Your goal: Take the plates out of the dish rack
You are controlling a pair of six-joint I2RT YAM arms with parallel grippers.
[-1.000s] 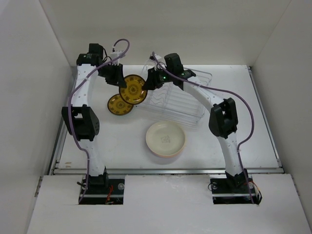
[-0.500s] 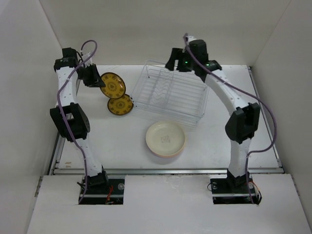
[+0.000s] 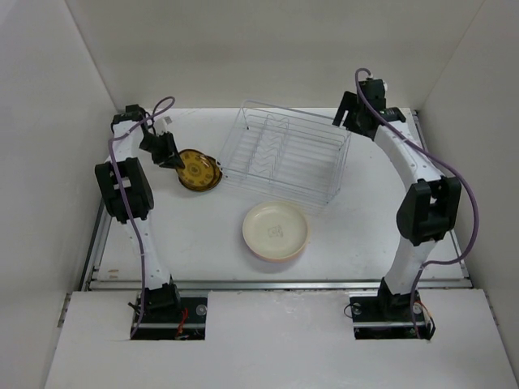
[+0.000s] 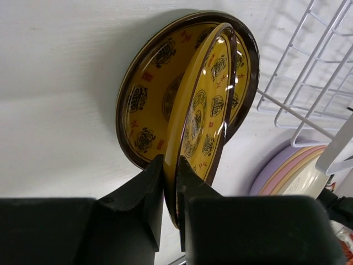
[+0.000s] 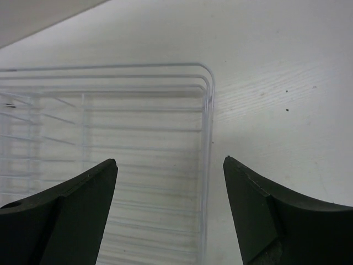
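My left gripper (image 3: 172, 158) is shut on the rim of a small brown-and-yellow patterned plate (image 4: 201, 110). It holds the plate tilted on edge against a second like plate (image 4: 149, 105) that lies flat on the table; the pair (image 3: 199, 171) sits left of the dish rack (image 3: 285, 113). The silvery wire rack looks empty. My right gripper (image 3: 349, 113) is open and empty above the rack's far right corner (image 5: 208, 105); in its own view the gripper (image 5: 171, 165) spans the rack's end wire.
A stack of larger plates with a cream one on top (image 3: 276, 231) lies in front of the rack; its lavender and pink rims show in the left wrist view (image 4: 287, 168). White walls enclose the table on three sides.
My left arm has swung down and slightly left, bringing the held plate onto the one on the table. My right arm has moved right, from the rack's far left to its far right corner.
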